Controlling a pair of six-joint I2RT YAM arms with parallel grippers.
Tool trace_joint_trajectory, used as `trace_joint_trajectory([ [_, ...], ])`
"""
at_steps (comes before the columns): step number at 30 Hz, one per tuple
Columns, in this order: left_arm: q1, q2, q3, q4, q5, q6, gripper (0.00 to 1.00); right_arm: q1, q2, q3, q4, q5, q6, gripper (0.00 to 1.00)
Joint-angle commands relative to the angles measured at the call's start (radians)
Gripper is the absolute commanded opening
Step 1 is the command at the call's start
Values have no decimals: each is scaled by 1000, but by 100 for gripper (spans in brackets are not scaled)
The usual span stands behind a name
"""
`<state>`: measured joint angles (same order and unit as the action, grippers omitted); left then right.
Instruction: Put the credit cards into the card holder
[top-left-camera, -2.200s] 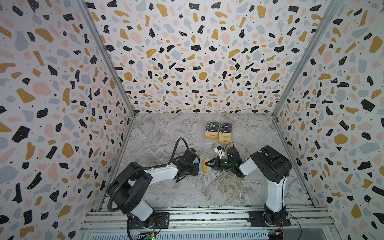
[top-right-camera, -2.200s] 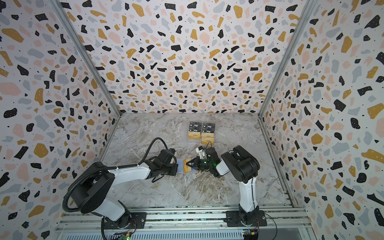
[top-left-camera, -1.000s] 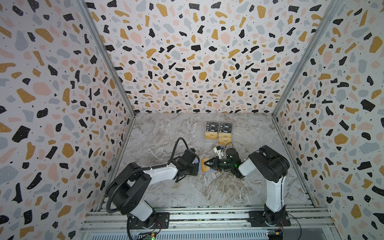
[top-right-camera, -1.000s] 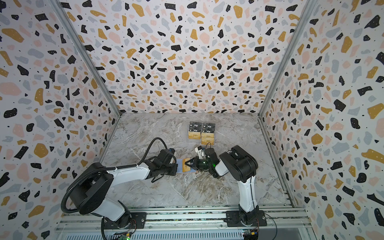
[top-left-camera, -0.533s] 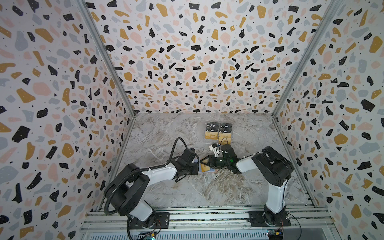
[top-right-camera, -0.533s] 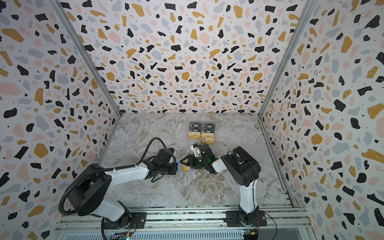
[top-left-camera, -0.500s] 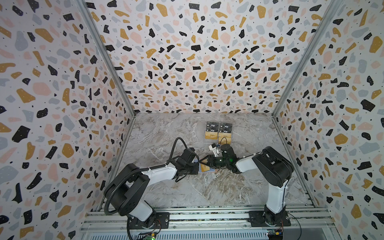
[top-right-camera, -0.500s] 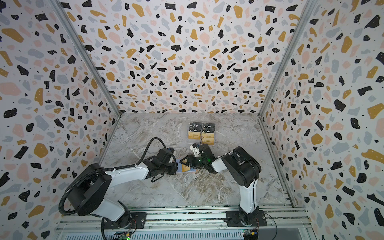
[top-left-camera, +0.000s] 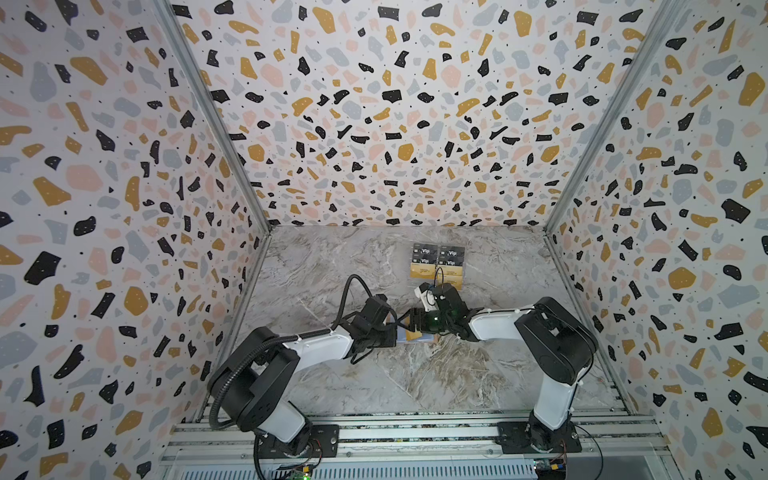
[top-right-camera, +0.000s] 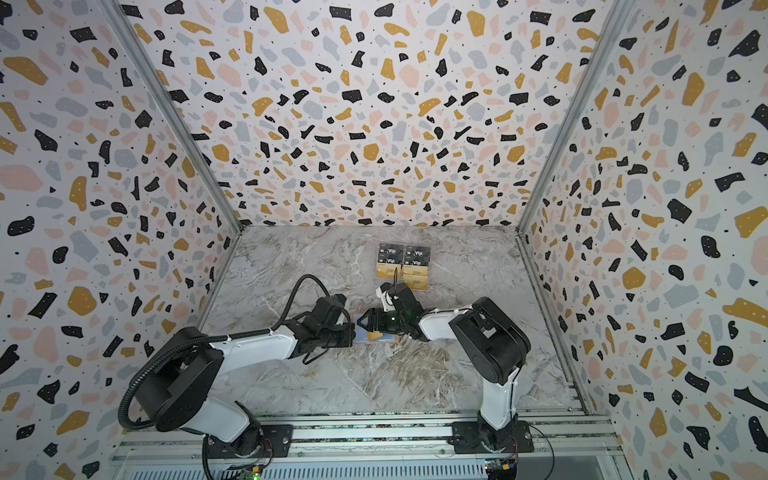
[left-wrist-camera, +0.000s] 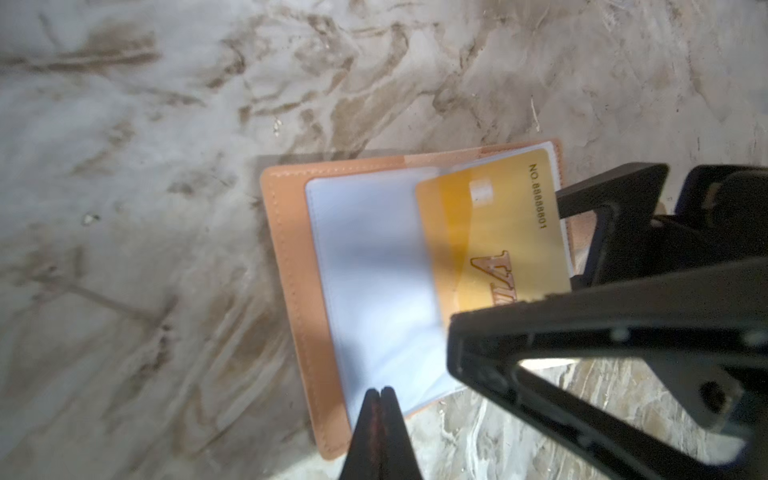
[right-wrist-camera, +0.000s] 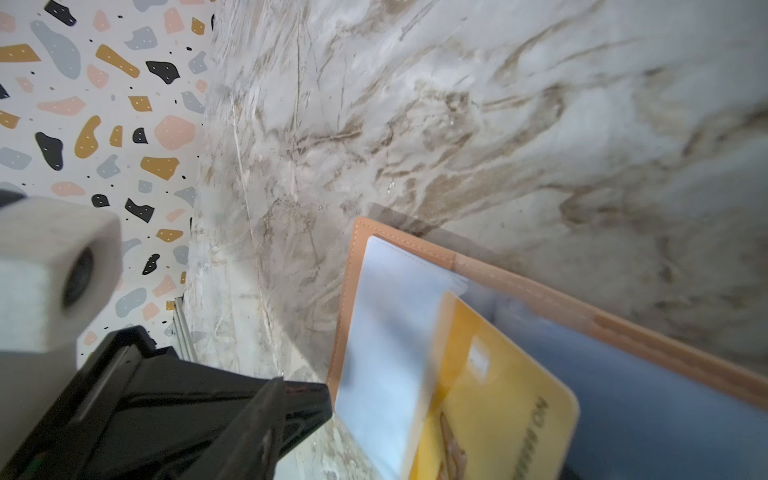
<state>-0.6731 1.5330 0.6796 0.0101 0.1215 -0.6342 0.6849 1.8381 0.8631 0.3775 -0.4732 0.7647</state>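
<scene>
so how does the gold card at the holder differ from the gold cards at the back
Place: the gold card is partly slid under a clear sleeve of the open card holder; the gold cards at the back lie on the table.
Pose: the gold card sits askew in the holder; the gold cards at the back are squared up in a block with black Vip cards.
Both are gold and the same shape.

Your backdrop: marble below, terrazzo around
You see a veined marble tabletop at 6 o'clock, terrazzo-print walls from 9 through 3, and an aluminium rail nearest you.
</scene>
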Motion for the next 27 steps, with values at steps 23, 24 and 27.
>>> trace_joint_trajectory([
  [23,10,55,-56,76,21,-29,0,-46,-66,2,-120,-15,-96,78],
  [24,10,55,-56,75,21,-29,0,-50,-64,7,-127,-24,-105,78],
  [27,11,51,-56,75,22,-28,0,-51,-53,32,-165,-38,-129,78],
])
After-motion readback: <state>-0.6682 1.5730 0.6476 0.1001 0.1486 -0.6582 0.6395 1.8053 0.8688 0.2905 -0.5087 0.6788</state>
